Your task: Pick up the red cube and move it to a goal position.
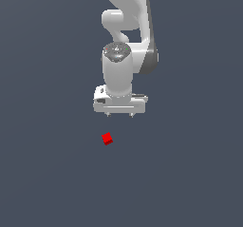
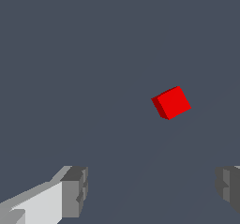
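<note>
The red cube lies alone on the dark grey floor, turned at an angle to the gripper. In the wrist view the red cube sits well beyond the fingertips, nearer the other finger's side. My white gripper hangs above and behind the cube in the exterior view, slightly toward that view's right. Its two fingers are spread wide, so the gripper is open with nothing between them.
Only the flat dark grey floor surrounds the cube. The white arm rises behind the gripper toward the top of the exterior view.
</note>
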You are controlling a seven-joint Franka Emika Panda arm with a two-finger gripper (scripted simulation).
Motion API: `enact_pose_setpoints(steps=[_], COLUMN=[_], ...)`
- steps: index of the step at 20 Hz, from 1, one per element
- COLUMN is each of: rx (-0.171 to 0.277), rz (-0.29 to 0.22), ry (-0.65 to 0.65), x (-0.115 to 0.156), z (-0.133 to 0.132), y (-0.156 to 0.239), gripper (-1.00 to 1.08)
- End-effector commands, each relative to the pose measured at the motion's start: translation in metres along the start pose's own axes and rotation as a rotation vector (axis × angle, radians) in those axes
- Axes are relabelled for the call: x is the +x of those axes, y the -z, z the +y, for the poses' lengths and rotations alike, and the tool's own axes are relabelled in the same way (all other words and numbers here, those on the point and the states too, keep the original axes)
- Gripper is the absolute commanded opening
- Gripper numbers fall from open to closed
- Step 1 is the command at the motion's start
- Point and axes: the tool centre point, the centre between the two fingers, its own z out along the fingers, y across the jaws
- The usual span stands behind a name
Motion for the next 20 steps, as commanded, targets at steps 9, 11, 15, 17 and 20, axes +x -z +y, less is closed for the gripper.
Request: enact_pose_setpoints(steps=[9,11,15,17,20], rx=[-0.001,-0.002,-0.003,-0.004,-0.006], rz=[-0.001,-0.002,-0.003,-0.004,-0.006], ry=[0.037,0.058,0.114,0.150,0.214], x=[0.002,0.003,0.007,0.010,0.015], z=[0.006,0.009,0.018,0.023,0.032], y=[-0.011,-0.017,-0.034,-0.045,-0.064], gripper=[1.00,1.00,1.00,1.00,1.00])
